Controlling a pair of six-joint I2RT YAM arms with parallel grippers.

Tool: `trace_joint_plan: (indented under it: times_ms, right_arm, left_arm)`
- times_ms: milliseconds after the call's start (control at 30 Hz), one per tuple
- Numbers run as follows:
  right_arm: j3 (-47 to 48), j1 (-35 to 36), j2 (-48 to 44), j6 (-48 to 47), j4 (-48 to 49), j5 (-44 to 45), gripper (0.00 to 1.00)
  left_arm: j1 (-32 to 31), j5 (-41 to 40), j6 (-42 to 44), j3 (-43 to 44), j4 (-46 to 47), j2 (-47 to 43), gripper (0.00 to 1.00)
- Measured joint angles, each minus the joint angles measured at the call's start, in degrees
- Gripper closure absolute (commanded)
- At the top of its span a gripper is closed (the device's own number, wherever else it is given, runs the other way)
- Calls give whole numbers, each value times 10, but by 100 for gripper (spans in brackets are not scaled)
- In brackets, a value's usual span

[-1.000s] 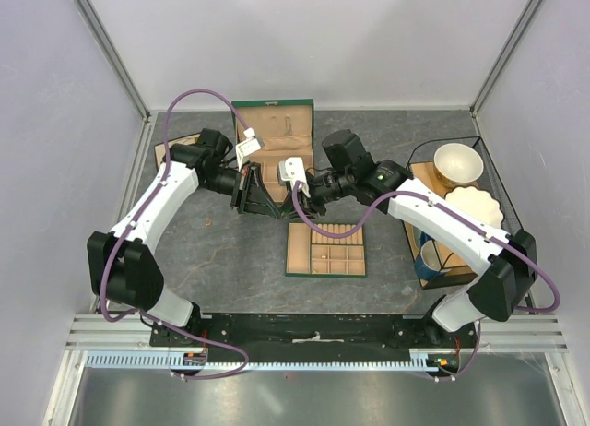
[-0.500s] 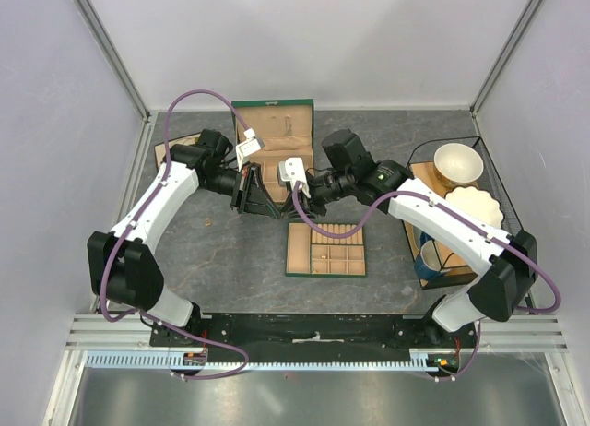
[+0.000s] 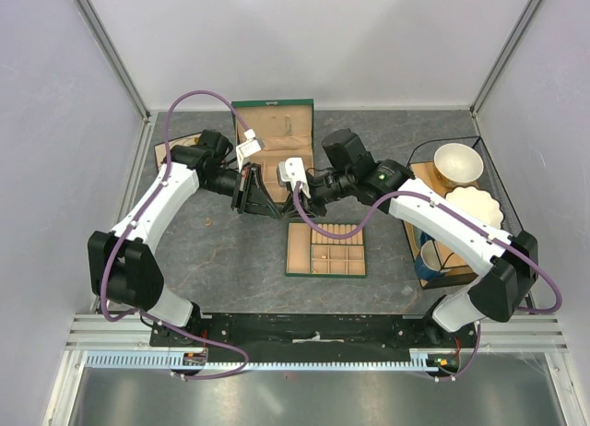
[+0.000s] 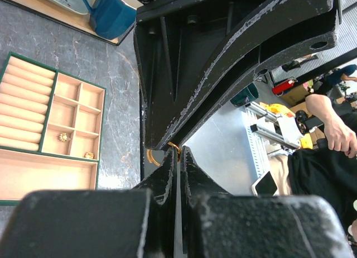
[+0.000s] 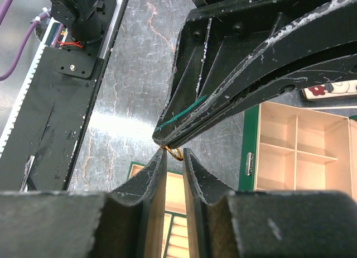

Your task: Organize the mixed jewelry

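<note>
- Nearest, the flat divided tray [image 3: 300, 249] lies on the table in front of the arm bases. Two tiny gold pieces [image 4: 63, 137] already sit in its small square cells, one to a cell.
- Just beyond and above it, the two pincers meet tip to tip in the air, with a small gold loop [image 5: 174, 153] between them.
- The left gripper [image 4: 178, 157] is clamped on that loop at its very tips, its fingers pressed almost together.
- The right gripper [image 5: 175, 165] shows a narrow gap between its fingers, with the loop at its mouth. Whether the pads bite it, I cannot tell.
- The loop looks feather-light, thin, hard and slippery, so it is likely to twist or flick away. It is best pinched across the wire, square between the pads and not at their extreme edge.
- Farthest, the green box [image 3: 272, 104] stands open.
</note>
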Motion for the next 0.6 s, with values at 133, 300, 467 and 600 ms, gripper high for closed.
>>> trace_joint_plan:
  times_ms: [133, 300, 467, 600]
  right_arm:
    - [0, 1, 0, 0, -2, 0, 80]
    - [0, 2, 0, -3, -5, 0, 85]
    - [0, 2, 0, -4, -9, 1, 94]
    - [0, 3, 0, -4, -14, 0, 100]
  left_arm:
    - [0, 0, -3, -2, 0, 0, 99]
    - [0, 0, -4, -2, 0, 0, 98]
    - [0, 0, -7, -2, 0, 0, 98]
    - [0, 0, -8, -2, 0, 0, 88]
